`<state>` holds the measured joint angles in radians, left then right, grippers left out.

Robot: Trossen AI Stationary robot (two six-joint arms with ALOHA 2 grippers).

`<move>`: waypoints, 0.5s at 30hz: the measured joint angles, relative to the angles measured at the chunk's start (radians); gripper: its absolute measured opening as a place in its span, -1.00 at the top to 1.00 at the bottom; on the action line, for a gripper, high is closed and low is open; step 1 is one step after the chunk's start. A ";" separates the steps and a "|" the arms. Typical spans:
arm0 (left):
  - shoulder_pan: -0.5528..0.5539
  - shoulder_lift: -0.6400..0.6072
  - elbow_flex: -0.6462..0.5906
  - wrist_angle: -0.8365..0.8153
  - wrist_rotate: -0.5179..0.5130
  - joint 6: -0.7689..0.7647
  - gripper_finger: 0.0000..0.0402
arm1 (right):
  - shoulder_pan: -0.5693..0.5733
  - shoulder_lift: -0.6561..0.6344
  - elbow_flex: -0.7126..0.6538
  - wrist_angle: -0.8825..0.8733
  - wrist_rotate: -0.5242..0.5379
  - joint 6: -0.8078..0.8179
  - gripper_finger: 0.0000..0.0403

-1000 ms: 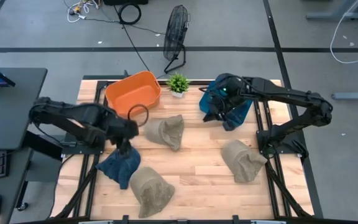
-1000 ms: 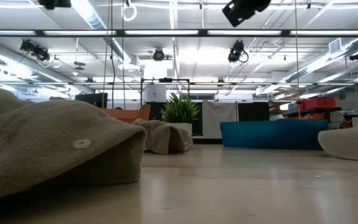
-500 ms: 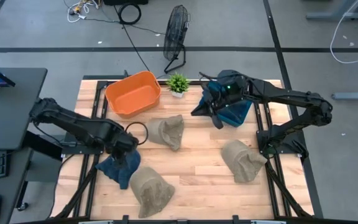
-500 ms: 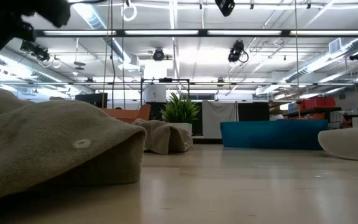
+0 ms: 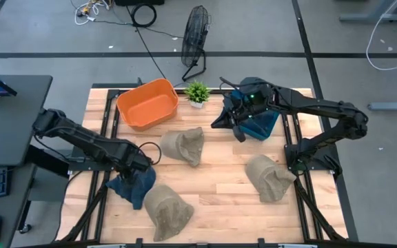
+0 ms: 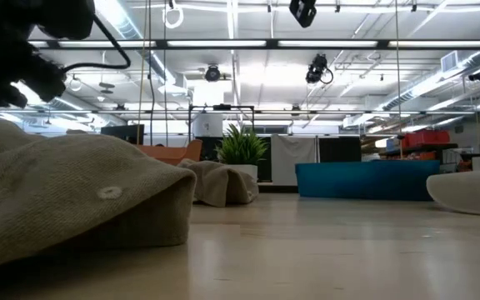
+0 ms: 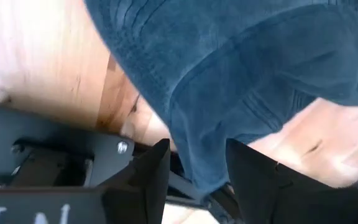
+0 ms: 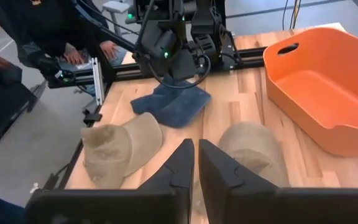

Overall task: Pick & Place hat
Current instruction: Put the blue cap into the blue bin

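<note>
My left gripper [image 5: 138, 165] sits low at the near-left part of the wooden table [image 5: 219, 186], pressed down onto the blue hat [image 5: 132, 184], and in my left wrist view the two dark fingers [image 7: 146, 180] are part open over that blue fabric [image 7: 241, 81], with the table's edge and black frame rail just beside it. The hat itself lies crumpled on the wood, touching the tan hat [image 5: 167, 209] nearest the front edge. Another tan hat [image 5: 183, 145] lies mid-table, and a third [image 5: 269, 178] rests toward the right side. The orange bin [image 5: 148, 103] stands at the far left corner, with the small green plant [image 5: 198, 91] beside it. My right gripper [image 5: 234, 124] hangs above the table next to the blue bin [image 5: 262, 122] at the far right; in my right wrist view its fingers [image 8: 180, 165] are pressed nearly together with nothing between them.
</note>
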<state>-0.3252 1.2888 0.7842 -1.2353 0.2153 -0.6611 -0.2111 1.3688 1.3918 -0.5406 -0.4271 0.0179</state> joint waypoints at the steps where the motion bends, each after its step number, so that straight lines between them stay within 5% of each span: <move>1: 0.000 0.000 -0.013 0.015 0.000 0.001 0.20 | 0.000 0.001 0.000 0.000 0.000 -0.009 0.85; 11: 0.000 0.000 -0.121 0.188 0.001 -0.007 0.23 | 0.000 0.017 0.000 0.055 0.000 -0.007 0.87; 15: 0.000 0.000 -0.115 0.220 0.030 -0.022 0.49 | 0.000 0.017 0.000 0.012 0.000 -0.008 0.89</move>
<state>-0.3248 1.2888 0.6689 -1.0157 0.2454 -0.6832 -0.2111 1.3853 1.3918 -0.5281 -0.4273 0.0094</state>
